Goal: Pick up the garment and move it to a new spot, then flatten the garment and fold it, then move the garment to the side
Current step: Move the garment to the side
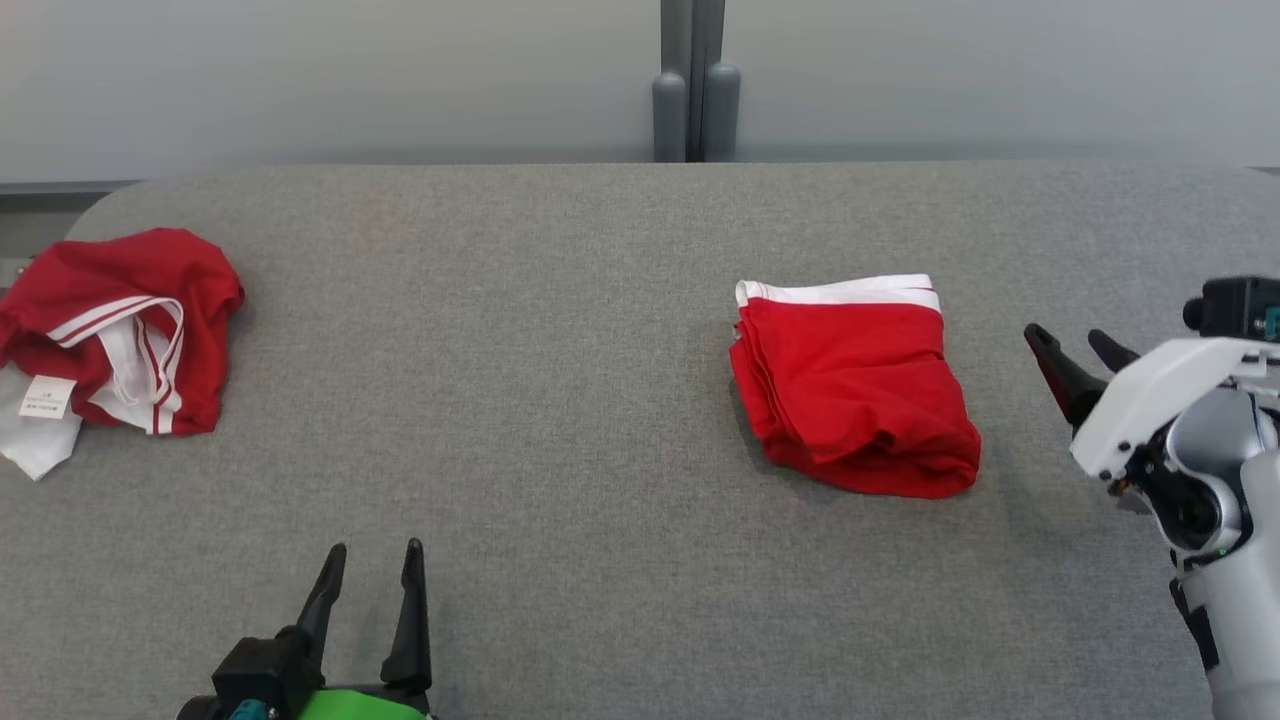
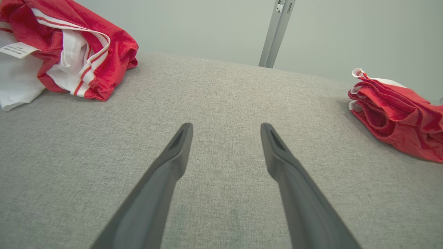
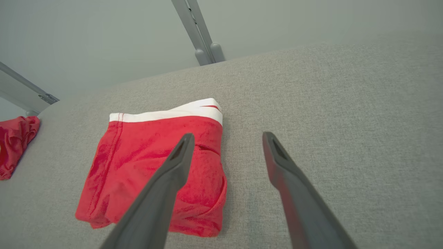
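From the head camera I see the folded garment [image 1: 855,385] lying right of centre on the grey desk [image 1: 560,400]. It is a compact red bundle with a white band along its far edge and its rounded fold toward me. A second piece, the crumpled garment [image 1: 120,330], sits at the far left edge of the desk. It is red with white striped trim, and a white panel with a small label faces up. The two are well apart, with bare grey fabric between them.

My left fingers [image 1: 410,610] rise from the lower left, spread wide and holding nothing, over open desk between the two pieces and nearer to me. In the left wrist view those fingers [image 2: 166,173] point across bare surface, with the crumpled garment [image 2: 104,52] up at the left and the folded garment [image 2: 398,114] off at the right.

My right fingers [image 1: 1060,375] come in from the right edge, also spread wide and empty. They sit near the right side of the folded garment and point toward it without touching it. In the right wrist view one finger [image 3: 169,176] crosses in front of the folded garment [image 3: 138,155], and the other is over bare desk.

A grey post [image 1: 690,90] stands behind the desk's far edge against a pale wall.
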Motion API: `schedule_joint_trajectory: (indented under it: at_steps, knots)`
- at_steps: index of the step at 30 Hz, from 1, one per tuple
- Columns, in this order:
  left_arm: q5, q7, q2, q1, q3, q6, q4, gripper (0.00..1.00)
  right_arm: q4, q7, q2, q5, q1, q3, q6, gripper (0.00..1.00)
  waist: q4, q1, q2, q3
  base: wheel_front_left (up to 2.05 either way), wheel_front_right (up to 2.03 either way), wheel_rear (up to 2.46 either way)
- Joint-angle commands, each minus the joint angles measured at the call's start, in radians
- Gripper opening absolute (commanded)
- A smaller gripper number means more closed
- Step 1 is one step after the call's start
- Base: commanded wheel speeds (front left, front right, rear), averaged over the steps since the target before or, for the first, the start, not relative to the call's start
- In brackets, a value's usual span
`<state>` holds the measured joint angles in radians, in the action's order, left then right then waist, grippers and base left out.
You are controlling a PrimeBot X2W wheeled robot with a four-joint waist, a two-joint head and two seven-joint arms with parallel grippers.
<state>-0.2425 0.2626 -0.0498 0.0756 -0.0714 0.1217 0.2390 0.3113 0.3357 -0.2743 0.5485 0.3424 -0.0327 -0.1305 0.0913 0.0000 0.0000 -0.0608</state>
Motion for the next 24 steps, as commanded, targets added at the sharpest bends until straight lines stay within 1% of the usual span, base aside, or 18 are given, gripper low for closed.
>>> schedule_joint_trajectory:
  at_steps: [1, 4, 8, 14, 24]
  knots:
    - [-0.008, 0.003, -0.001, -0.030, -0.014, -0.006, -0.004, 1.00, 0.024, 0.065, 0.003, -0.001, 0.059, -0.005, 0.000, 1.00, 0.023, 0.0000, 0.0000, -0.058, 0.00, 0.00, 0.00]
    - [-0.018, 0.003, -0.002, -0.046, -0.040, -0.011, 0.001, 1.00, 0.099, 0.168, 0.035, 0.004, 0.121, -0.009, 0.000, 1.00, 0.045, 0.0000, 0.0000, -0.079, 0.00, 0.00, 0.00]
    - [-0.030, 0.003, -0.002, -0.070, -0.064, -0.018, 0.006, 1.00, 0.188, 0.231, 0.058, 0.012, 0.183, -0.028, 0.000, 1.00, 0.076, 0.0000, 0.0000, -0.100, 0.00, 0.00, 0.00]
    - [-0.027, 0.003, -0.002, -0.095, -0.073, -0.024, 0.005, 1.00, 0.277, 0.259, 0.066, -0.003, 0.224, -0.036, 0.000, 1.00, 0.107, 0.0000, 0.0000, -0.113, 0.00, 0.00, 0.00]
    - [-0.023, 0.003, -0.002, -0.099, -0.086, -0.026, 0.008, 1.00, 0.367, 0.269, 0.056, 0.006, 0.233, -0.036, 0.000, 1.00, 0.112, 0.0000, 0.0000, -0.106, 0.00, 0.00, 0.00]
